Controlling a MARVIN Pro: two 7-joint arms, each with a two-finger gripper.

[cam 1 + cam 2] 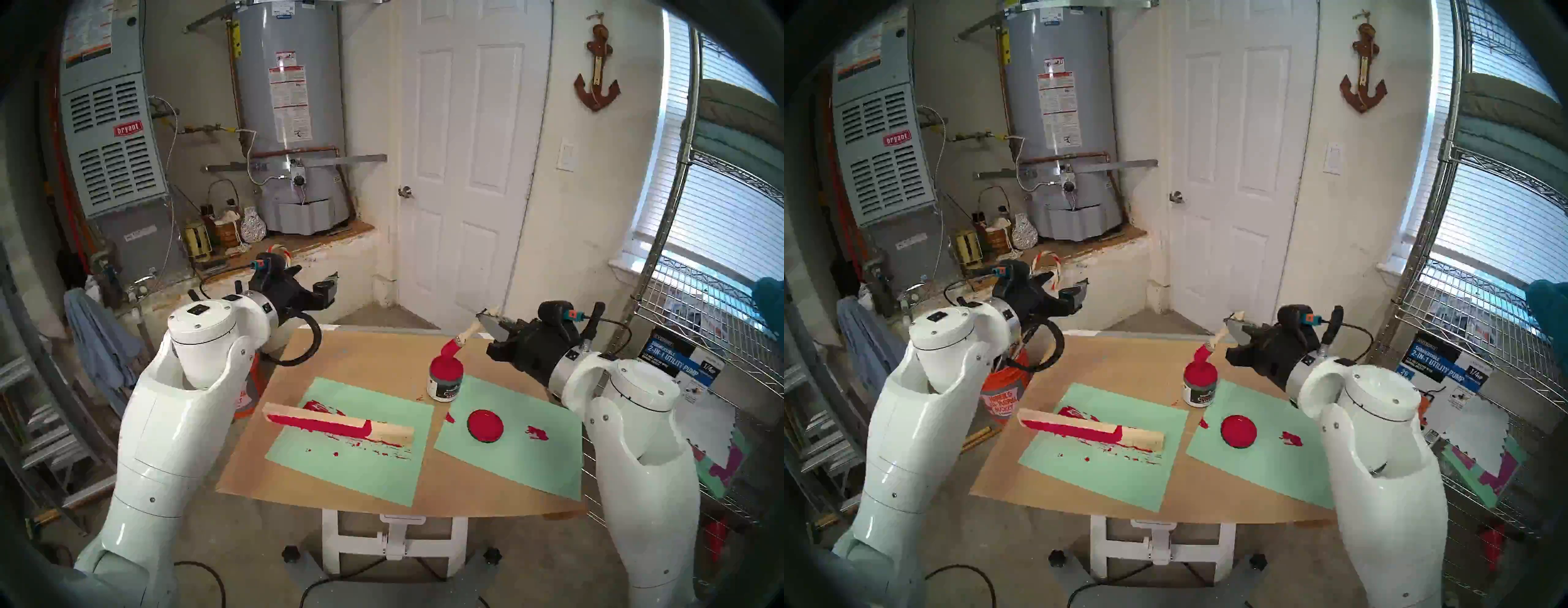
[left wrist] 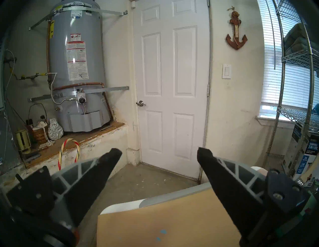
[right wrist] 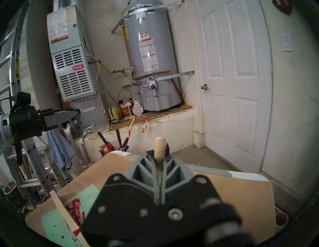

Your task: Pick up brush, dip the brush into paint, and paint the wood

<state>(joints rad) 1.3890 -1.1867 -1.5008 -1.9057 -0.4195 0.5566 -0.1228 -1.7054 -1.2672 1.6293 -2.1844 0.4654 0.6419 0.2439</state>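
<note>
Brush (image 1: 460, 342) pinched near handle top by R fingers (image 1: 488, 325), slanting down-left from them; bristle end at the mouth of the paint (image 1: 446, 365) jar, just below the fingers – dip step, I'd judge. Handle tip pokes up past the pressed fingers in wrist view. Wood (image 1: 339, 424) lies flat on green paper (image 1: 339, 471), well left of and below R fingers, long axis across the bench (image 1: 382, 348), right end bare. R arm does the next carry. L fingers (image 1: 324, 286) spread, empty, up over the bench's back-left part.
</note>
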